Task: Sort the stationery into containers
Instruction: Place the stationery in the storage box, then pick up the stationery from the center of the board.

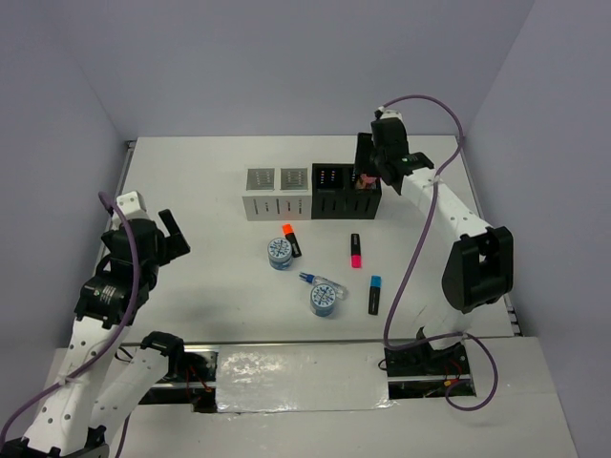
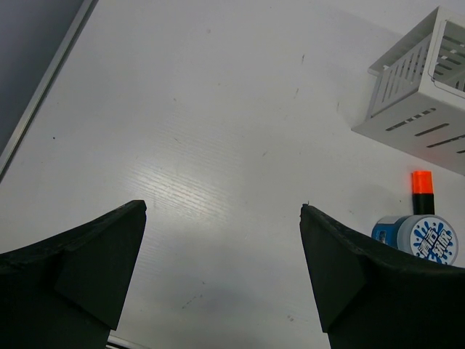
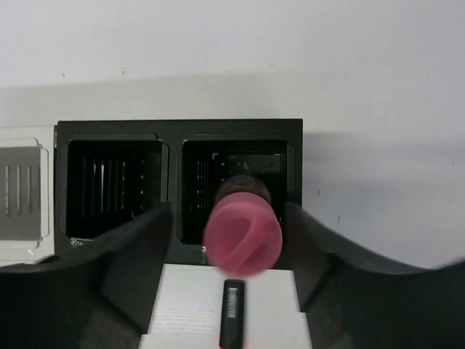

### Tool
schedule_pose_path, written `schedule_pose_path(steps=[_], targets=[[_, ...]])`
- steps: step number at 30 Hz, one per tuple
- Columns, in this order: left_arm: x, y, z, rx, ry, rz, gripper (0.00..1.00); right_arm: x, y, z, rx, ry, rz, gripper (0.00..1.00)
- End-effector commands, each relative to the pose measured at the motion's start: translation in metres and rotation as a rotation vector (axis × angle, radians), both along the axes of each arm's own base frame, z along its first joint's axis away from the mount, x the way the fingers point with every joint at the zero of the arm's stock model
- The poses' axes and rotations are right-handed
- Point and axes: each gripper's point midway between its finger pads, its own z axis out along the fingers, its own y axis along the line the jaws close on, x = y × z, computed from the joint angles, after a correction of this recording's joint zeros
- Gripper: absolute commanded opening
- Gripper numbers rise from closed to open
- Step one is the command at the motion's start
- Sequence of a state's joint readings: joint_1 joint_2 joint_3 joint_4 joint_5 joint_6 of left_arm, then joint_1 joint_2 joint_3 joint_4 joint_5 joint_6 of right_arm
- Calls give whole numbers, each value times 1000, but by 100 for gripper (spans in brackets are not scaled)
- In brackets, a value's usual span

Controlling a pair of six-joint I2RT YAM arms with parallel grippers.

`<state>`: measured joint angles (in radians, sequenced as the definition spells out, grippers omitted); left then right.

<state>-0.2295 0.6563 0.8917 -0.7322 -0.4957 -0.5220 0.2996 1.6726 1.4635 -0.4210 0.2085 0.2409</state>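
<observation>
My right gripper hovers over the right compartment of the black organiser. In the right wrist view its jaws stand open, with the pink capped cylinder loose between them, blurred, over that compartment. My left gripper is open and empty at the left. On the table lie two blue-white discs, an orange-capped highlighter, a pink-capped one, a blue-capped one and a clear blue-capped tube. The white organiser stands left of the black one.
The left wrist view shows the white organiser, the orange highlighter and a disc at its right edge. The table's left edge runs close to my left arm.
</observation>
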Motion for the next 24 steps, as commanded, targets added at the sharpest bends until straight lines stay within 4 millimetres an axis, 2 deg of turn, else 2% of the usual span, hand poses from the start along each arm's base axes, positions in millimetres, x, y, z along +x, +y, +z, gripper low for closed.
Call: schedule_pose_path(steps=[1, 2, 3, 4, 7, 8, 10, 11, 13, 14, 15, 16, 17, 18, 19, 20, 21, 22, 24], targets=[[8, -2, 13, 5, -40, -19, 99, 5, 2, 20, 14, -41, 16, 74], [8, -2, 12, 4, -37, -22, 99, 4, 1, 17, 9, -27, 11, 79], [9, -3, 12, 4, -36, -25, 99, 6, 1, 23, 11, -36, 10, 92], [9, -4, 12, 6, -33, -30, 99, 6, 1, 25, 8, -35, 12, 100], [12, -7, 10, 3, -28, -51, 99, 2, 2, 35, 1, -40, 22, 100], [13, -10, 8, 1, -19, -66, 99, -4, 3, 45, 9, -57, 28, 100], [15, -14, 7, -1, -19, -93, 99, -19, 12, 51, 19, -65, 70, 100], [17, -19, 5, -12, -11, -120, 99, -39, 24, 57, 17, -82, 116, 100], [20, -26, 7, -21, -9, -159, 99, -62, 34, 60, 8, -102, 150, 100], [21, -32, 6, -28, -2, -186, 99, -83, 33, 59, 16, -112, 151, 100], [22, -42, 7, -44, 3, -237, 99, -97, 42, 59, 23, -122, 177, 100], [21, -47, 11, -67, 5, -243, 99, -115, 41, 74, 61, -170, 192, 100], [22, -55, 7, -88, 34, -261, 99, -127, 40, 59, 74, -152, 201, 100], [23, -82, 10, -168, 25, -363, 99, -137, 41, 60, 107, -158, 205, 100], [19, -109, 5, -197, 65, -445, 99, -152, 34, 75, 141, -209, 195, 100], [20, -122, 5, -215, 64, -430, 99, -160, 29, 68, 157, -200, 180, 100], [18, -138, 5, -212, 55, -458, 99, -167, 25, 71, 170, -211, 172, 100], [5, -182, 2, -205, 68, -579, 99, -180, 18, 80, 188, -233, 169, 100], [-4, -218, -5, -192, 67, -632, 99, -194, 14, 93, 215, -264, 181, 100]])
